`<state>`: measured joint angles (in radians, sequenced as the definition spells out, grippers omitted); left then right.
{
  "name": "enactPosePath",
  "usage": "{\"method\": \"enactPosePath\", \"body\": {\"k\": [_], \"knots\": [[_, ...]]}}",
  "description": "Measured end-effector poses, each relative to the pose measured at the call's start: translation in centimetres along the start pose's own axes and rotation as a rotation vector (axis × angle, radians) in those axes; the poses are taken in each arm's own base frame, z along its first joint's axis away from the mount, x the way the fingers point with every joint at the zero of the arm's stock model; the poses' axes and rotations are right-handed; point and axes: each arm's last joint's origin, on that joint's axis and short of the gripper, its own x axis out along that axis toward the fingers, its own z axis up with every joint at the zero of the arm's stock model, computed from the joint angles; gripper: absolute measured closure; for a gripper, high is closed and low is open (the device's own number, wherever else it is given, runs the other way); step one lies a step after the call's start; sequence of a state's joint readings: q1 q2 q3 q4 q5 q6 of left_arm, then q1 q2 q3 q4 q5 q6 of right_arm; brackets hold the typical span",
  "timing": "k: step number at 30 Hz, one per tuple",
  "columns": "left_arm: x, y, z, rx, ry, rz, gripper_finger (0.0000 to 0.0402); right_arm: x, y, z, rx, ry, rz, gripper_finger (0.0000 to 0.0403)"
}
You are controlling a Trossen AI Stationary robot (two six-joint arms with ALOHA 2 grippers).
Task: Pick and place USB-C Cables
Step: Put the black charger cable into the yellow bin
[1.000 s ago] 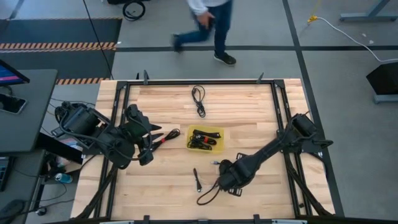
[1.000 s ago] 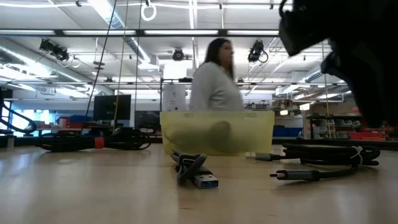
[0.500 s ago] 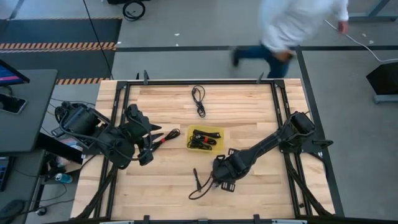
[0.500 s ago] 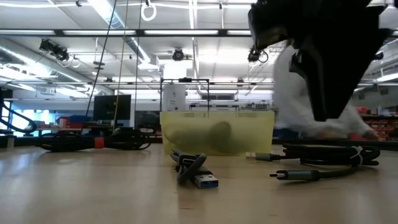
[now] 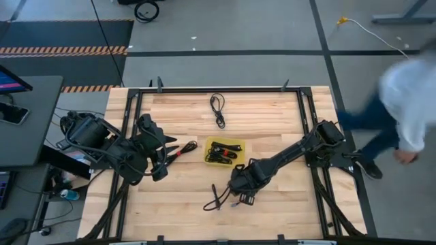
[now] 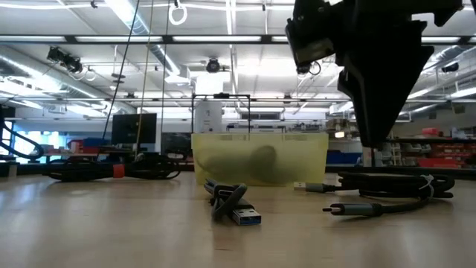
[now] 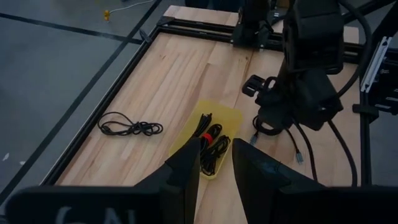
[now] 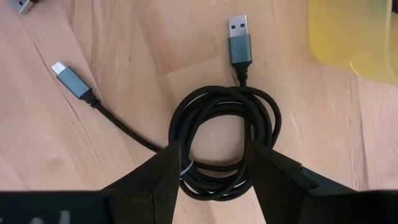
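A coiled black USB-C cable lies flat on the wood beside the yellow tray, its grey USB-A plug pointing toward the table's left. In the low view the coil rests on the table. My right gripper hangs open above it, a finger on either side of the coil and its tips clear of it. My right arm hides the coil in the high view. The tray holds several cables. My left gripper waits open left of the tray.
Another short cable with a USB-A plug lies near the table's near edge, left of my right gripper. One loose cable lies by the far edge. A red-tipped cable lies next to my left gripper. A person passes beyond the right side.
My right gripper has travelled toward the table's left and slightly toward the far edge, ending over the coiled cable by the tray, still open. The cables on the table have stayed put. A person has walked from left to right behind the far edge.
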<state>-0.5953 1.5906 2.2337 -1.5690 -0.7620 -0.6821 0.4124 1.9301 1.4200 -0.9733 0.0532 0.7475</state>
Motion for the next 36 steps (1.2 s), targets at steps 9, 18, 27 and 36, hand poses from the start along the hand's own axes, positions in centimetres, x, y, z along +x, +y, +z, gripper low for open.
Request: {"method": "enactPosePath", "body": {"k": [9, 18, 27, 36], "knots": [[0.0, 0.0, 0.0, -0.002, 0.001, 0.000, 0.0299, 0.0, -0.1, 1.2, 0.042, -0.016, 0.109, 0.0212], [0.0, 0.0, 0.0, -0.002, 0.001, 0.000, 0.0299, 1.1, -0.4, 0.5, 0.128, 0.017, 0.094, 0.0177], [0.0, 0.0, 0.0, -0.005, 0.000, 0.000, 0.0299, 3.7, 0.6, -1.8, 0.193, 0.015, 0.142, 0.0163], [0.0, 0.0, 0.0, -0.014, 0.000, 0.000, 0.0299, 4.9, 0.7, -2.8, 0.196, -0.017, 0.157, 0.0177]]}}
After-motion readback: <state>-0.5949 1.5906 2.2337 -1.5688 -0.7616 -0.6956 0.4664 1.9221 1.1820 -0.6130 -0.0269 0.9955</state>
